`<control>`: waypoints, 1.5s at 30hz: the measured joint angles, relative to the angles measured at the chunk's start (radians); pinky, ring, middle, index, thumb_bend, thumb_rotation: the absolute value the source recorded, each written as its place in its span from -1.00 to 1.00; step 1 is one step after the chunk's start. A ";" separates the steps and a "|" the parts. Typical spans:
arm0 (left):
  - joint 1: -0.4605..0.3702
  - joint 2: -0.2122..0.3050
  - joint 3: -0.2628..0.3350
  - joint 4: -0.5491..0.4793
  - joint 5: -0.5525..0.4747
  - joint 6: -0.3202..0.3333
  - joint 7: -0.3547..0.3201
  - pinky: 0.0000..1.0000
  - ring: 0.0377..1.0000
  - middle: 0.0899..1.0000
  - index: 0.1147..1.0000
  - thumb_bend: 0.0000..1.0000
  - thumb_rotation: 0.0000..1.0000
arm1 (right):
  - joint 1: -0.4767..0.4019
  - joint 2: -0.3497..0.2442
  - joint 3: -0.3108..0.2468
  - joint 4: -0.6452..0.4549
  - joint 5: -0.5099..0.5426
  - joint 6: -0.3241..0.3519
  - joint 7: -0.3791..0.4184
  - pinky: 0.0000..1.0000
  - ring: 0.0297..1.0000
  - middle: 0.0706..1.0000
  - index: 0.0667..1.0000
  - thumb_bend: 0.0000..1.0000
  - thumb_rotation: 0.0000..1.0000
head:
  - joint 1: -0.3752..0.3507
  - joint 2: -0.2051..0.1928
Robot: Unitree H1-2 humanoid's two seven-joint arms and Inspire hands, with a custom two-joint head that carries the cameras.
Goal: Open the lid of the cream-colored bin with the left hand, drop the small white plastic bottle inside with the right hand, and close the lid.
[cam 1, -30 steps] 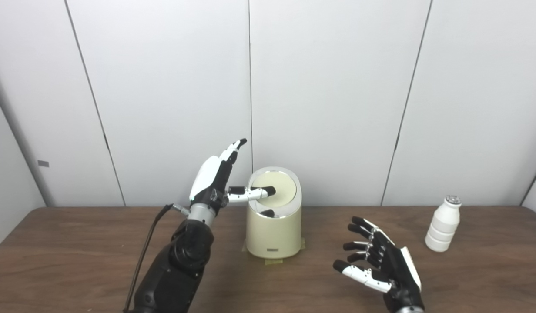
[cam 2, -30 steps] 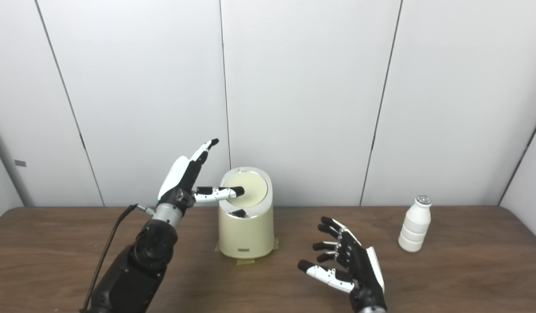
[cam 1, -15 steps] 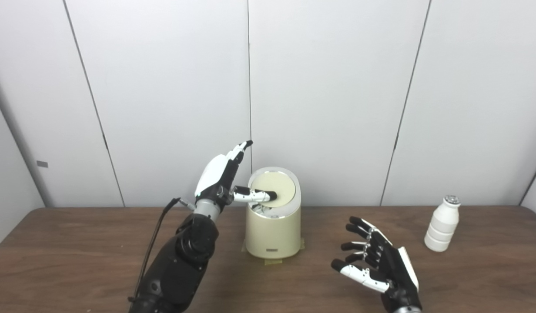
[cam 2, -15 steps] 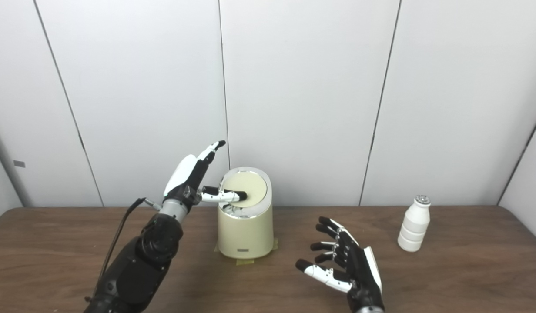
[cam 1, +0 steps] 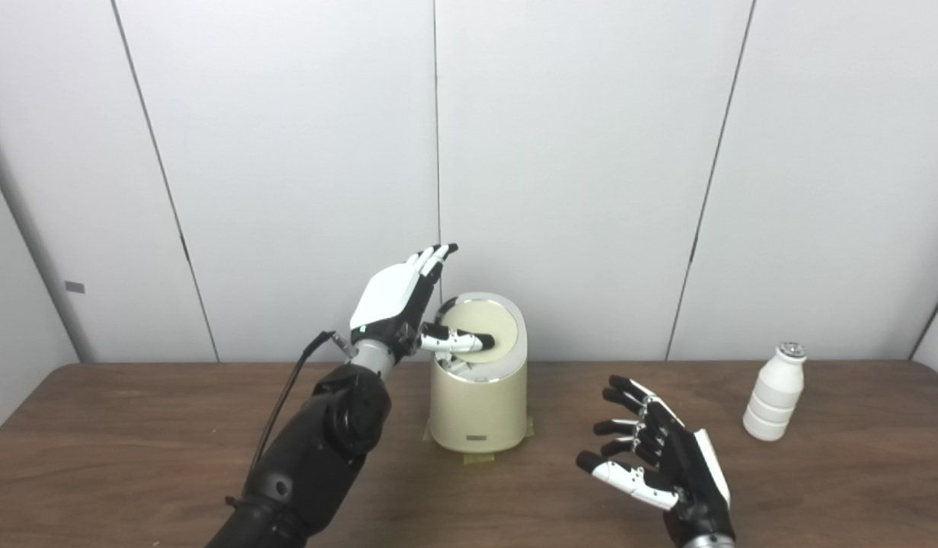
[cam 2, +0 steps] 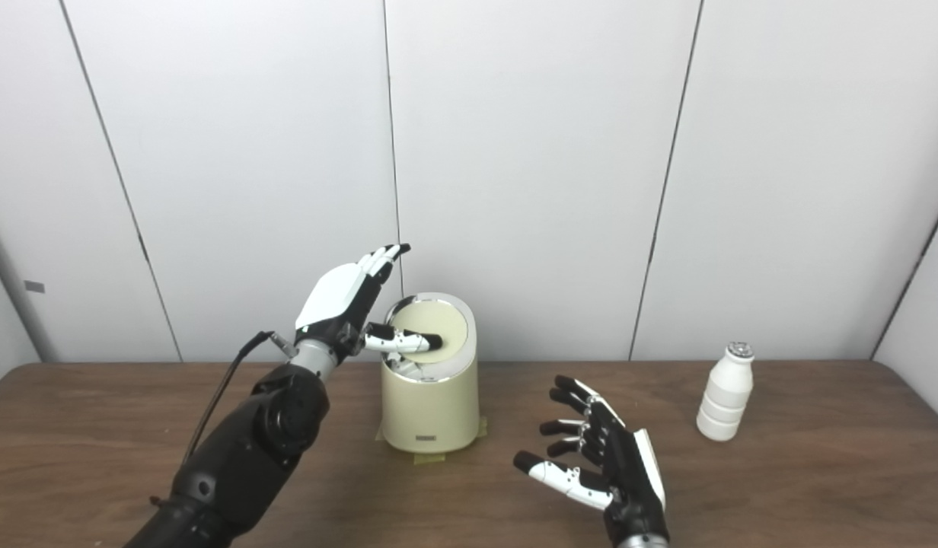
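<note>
While the left hand (cam 1: 397, 301) spreads its fingers, thumb on the bin's lid (cam 1: 488, 329), push gently and steadily. Right hand (cam 1: 663, 468) hovers splayed, empty, well short of the bottle (cam 1: 773, 396).

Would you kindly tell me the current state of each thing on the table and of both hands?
Cream-colored cylindrical bin: upright, taped to the wooden table.
Round bin lid: down, thumb resting on it.
Small white plastic bottle: upright, capped, untouched.
Left hand: open, fingers raised.
Right hand: open, empty, clear of the bottle.
</note>
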 measured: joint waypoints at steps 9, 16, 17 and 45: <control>-0.065 0.100 -0.209 -0.111 0.250 0.031 -0.144 1.00 1.00 1.00 1.00 1.00 -0.64 | 0.000 0.001 0.004 -0.009 -0.009 0.000 -0.003 -0.03 0.21 0.55 0.55 0.49 -0.54 | 0.003 0.005; -0.070 0.119 -0.256 -0.174 0.340 0.035 -0.253 1.00 1.00 1.00 1.00 1.00 -0.61 | 0.000 0.004 0.005 -0.014 -0.009 0.001 -0.009 -0.03 0.21 0.56 0.56 0.48 -0.55 | 0.002 0.005; -0.070 0.119 -0.256 -0.174 0.345 0.035 -0.257 0.99 1.00 1.00 1.00 1.00 -0.60 | 0.000 0.005 0.005 -0.014 -0.009 0.001 -0.009 -0.03 0.21 0.56 0.56 0.49 -0.54 | 0.002 0.005; 0.108 -0.031 0.355 -0.324 -0.173 -0.021 0.011 0.25 0.53 0.64 0.69 0.18 -0.38 | 0.002 -0.005 0.005 -0.013 -0.010 0.000 -0.010 -0.11 0.13 0.53 0.54 0.34 -0.51 | 0.017 0.005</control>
